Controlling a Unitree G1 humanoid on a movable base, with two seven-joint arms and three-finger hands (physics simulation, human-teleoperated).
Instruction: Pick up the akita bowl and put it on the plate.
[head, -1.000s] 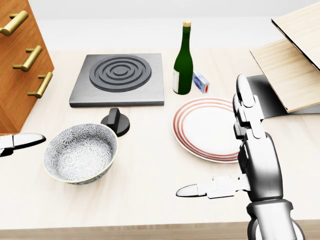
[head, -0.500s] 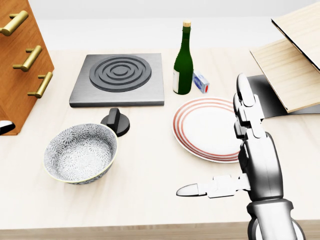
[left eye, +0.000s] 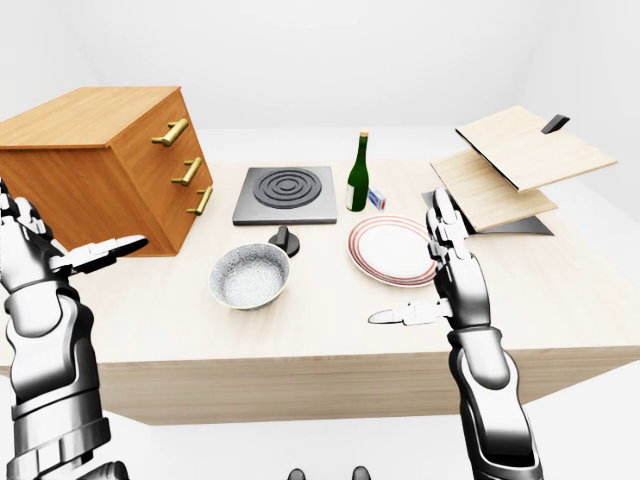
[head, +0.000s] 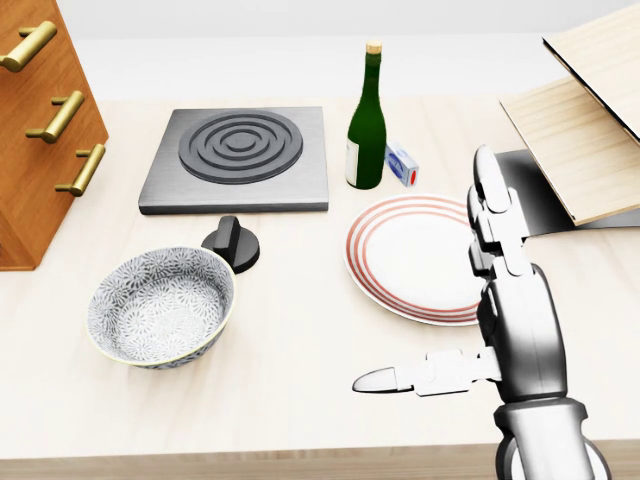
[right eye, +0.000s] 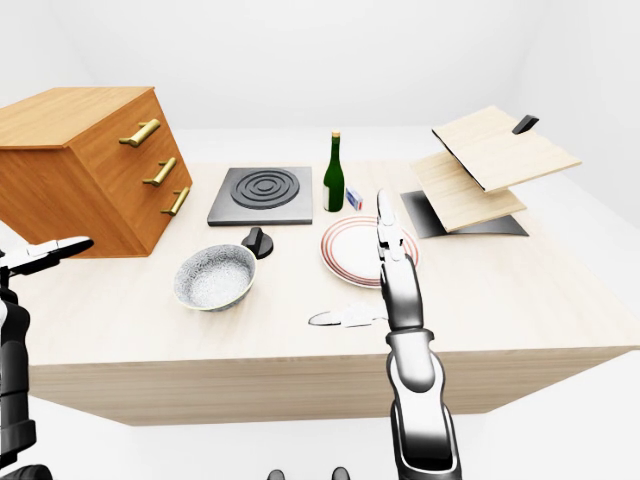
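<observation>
Head view: the grey floral-patterned ceramic bowl (head: 160, 307) that you are to lift stands upright at the lower left of the frame on the pale wooden surface (head: 300, 340), empty and touched by neither hand. Just beside its upper right rim sits a small black knob (head: 232, 243). The white plate with red rings (head: 400, 250) lies to the right of centre, well apart from the bowl and bare. Above the bowl is a dark grey square hotplate with concentric rings (head: 238, 155), and above the plate stand a green glass bottle (head: 367, 125) and, at its right, a small blue-and-white box (head: 402, 164). Your silver right hand (head: 520, 330) is at the lower right, fingers apart: they are stretched straight toward the top of the frame, overlapping the plate's right rim in this view, while the thumb points left; it holds nothing. Left-eye view: your left hand (left eye: 40, 262) is at the left edge, in front of the surface's left part and overlapping the lower part of the brown wooden drawer cabinet (left eye: 110, 165), likewise spread and empty. Tilted light wooden boards (left eye: 520, 160) occupy the upper right.
</observation>
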